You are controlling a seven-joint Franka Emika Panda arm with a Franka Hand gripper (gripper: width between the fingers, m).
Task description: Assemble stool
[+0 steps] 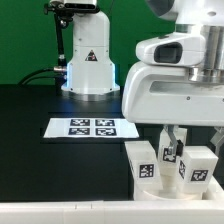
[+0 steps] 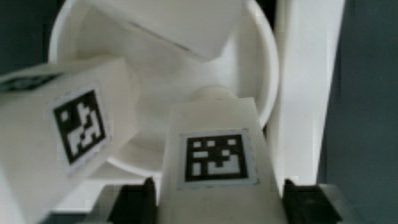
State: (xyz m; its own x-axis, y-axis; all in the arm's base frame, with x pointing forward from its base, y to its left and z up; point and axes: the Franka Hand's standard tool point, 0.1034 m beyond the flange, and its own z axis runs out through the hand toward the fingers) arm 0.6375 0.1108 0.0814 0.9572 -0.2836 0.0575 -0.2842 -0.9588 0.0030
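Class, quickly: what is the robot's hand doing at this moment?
Hand: closed on a white stool leg, with the seat disc beyond it.

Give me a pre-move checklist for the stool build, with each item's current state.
1. Gripper around a leg: ok, a tagged leg sits between the fingers.
2. Grip firm: cannot tell.
3. Leg at the seat: ok, it lies against the round seat in the wrist view.
4. Leg seated in its socket: cannot tell, joint hidden.
5. Other legs nearby: ok, standing at the gripper.
6. Marker board untouched: ok.
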